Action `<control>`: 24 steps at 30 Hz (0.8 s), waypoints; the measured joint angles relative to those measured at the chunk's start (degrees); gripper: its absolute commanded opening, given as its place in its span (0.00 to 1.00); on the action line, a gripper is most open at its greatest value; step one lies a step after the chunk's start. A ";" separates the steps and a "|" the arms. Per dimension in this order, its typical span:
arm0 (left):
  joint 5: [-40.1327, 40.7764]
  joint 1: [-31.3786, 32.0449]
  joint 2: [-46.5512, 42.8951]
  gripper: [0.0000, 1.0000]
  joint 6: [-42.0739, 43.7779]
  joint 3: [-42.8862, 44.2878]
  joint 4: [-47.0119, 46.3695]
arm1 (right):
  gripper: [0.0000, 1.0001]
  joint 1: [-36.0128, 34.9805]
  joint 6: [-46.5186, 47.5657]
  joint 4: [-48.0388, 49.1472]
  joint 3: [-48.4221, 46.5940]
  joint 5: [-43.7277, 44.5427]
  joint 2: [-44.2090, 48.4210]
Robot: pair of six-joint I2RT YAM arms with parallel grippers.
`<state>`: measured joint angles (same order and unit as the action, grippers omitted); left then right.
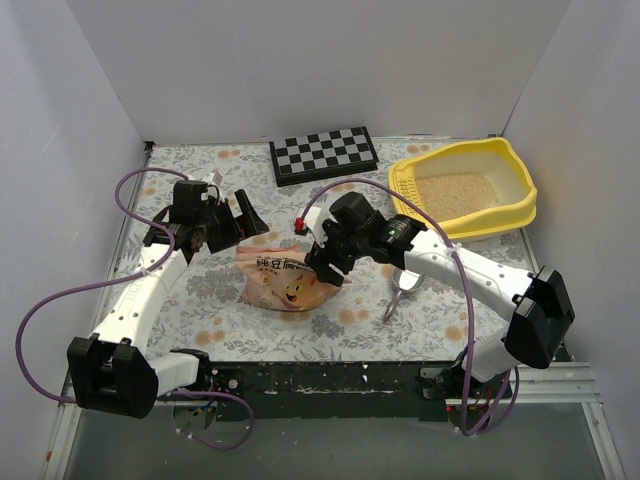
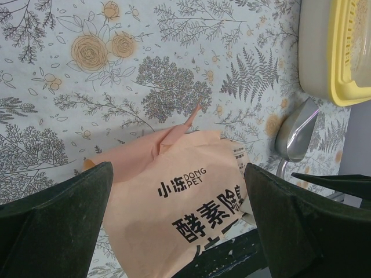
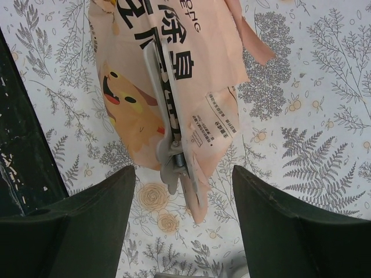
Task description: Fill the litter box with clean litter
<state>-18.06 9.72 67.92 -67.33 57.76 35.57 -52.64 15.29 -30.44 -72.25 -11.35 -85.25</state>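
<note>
The yellow litter box point(image 1: 520, 190) stands at the back right with pale beige litter point(image 1: 455, 190) in its bottom; its corner shows in the left wrist view point(image 2: 348, 58). A peach-orange bag point(image 1: 283, 280) with a cat face lies flat in the middle of the table. It partly fills the left wrist view point(image 2: 185, 191) and the right wrist view point(image 3: 174, 52), where a grey clip point(image 3: 168, 116) runs along it. My left gripper point(image 1: 245, 215) point(image 2: 177, 191) is open above the bag's left end. My right gripper point(image 1: 325, 270) point(image 3: 184, 179) is open over the clip's end.
A silver scoop point(image 1: 400, 290) point(image 2: 295, 136) lies on the floral cloth right of the bag, in front of the litter box. A black-and-white checkerboard point(image 1: 325, 155) lies at the back centre. White walls close in the table on three sides.
</note>
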 measured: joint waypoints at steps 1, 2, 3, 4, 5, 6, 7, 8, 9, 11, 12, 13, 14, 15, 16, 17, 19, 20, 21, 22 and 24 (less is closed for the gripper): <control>-0.04 0.00 0.00 0.98 0.02 -0.02 -0.02 | 0.72 0.00 0.02 0.13 0.00 0.00 -0.20; -0.09 -0.02 0.00 0.98 0.02 -0.04 -0.02 | 0.68 0.00 0.04 0.31 0.00 -0.02 -0.44; -0.15 0.00 0.00 0.98 0.02 -0.07 -0.02 | 0.62 0.00 0.07 0.44 0.00 -0.02 -0.66; -0.20 -0.02 0.00 0.98 0.02 -0.09 0.00 | 0.54 0.00 0.11 0.50 0.00 -0.02 -0.90; -0.22 0.00 0.00 0.98 0.02 -0.09 -0.02 | 0.50 0.00 0.28 0.59 0.00 -0.02 -1.16; -0.26 0.00 0.00 0.98 0.04 -0.07 -0.04 | 0.45 0.00 0.37 0.63 0.00 -0.07 -1.42; -0.35 -0.02 0.00 0.98 0.04 -0.09 -0.02 | 0.40 0.00 0.44 0.61 0.00 -0.15 -1.75; -0.37 0.00 0.00 0.98 0.04 -0.09 -0.02 | 0.36 0.00 0.44 0.66 0.00 -0.20 -2.05; -0.39 -0.02 0.00 0.98 0.04 -0.09 -0.04 | 0.33 0.00 0.42 0.63 0.00 -0.22 -2.38; -0.42 0.00 0.00 0.98 0.04 -0.09 -0.04 | 0.14 0.00 0.66 0.61 0.00 -0.20 -3.13; -0.42 0.00 0.00 0.98 0.07 -0.09 -0.04 | 0.02 0.00 0.87 0.63 0.00 -0.20 -3.39; -0.42 -0.02 0.02 0.98 0.07 -0.09 -0.04 | 0.01 0.00 1.18 0.66 0.00 -0.11 -3.52; -0.42 0.00 0.02 0.98 0.07 -0.09 -0.04 | 0.01 0.00 1.36 0.72 0.00 0.15 -3.54; -0.44 0.00 0.02 0.98 0.11 -0.09 -0.04 | 0.01 0.00 1.55 0.74 0.00 0.37 -3.52; -0.46 -0.02 0.02 0.98 0.13 -0.09 -0.07 | 0.01 0.00 1.44 0.74 0.00 0.63 -3.50; -0.52 0.00 0.02 0.98 0.22 -0.15 -0.09 | 0.01 0.00 1.40 0.72 0.00 0.94 -3.41; -0.59 -0.02 0.02 0.98 0.22 -0.17 -0.07 | 0.01 0.00 1.33 0.68 0.07 2.01 -2.82; -0.63 -0.02 0.07 0.98 0.24 -0.20 -0.09 | 0.01 -0.04 1.25 0.57 0.11 2.51 -2.34; -0.66 0.00 0.11 0.98 0.24 -0.20 -0.13 | 0.01 -0.13 1.03 0.42 0.20 3.43 -1.57; -0.68 0.00 0.13 0.98 0.22 -0.20 -0.17 | 0.01 -0.24 0.72 0.17 0.31 4.33 -0.59; -0.81 0.00 0.15 0.98 0.24 -0.20 -0.24 | 0.01 -0.33 -0.39 -0.55 0.87 6.25 1.84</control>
<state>-18.87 9.72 68.07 -67.09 57.56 35.33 -52.97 14.90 -30.98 -71.37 -5.10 -83.42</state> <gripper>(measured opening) 0.981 0.058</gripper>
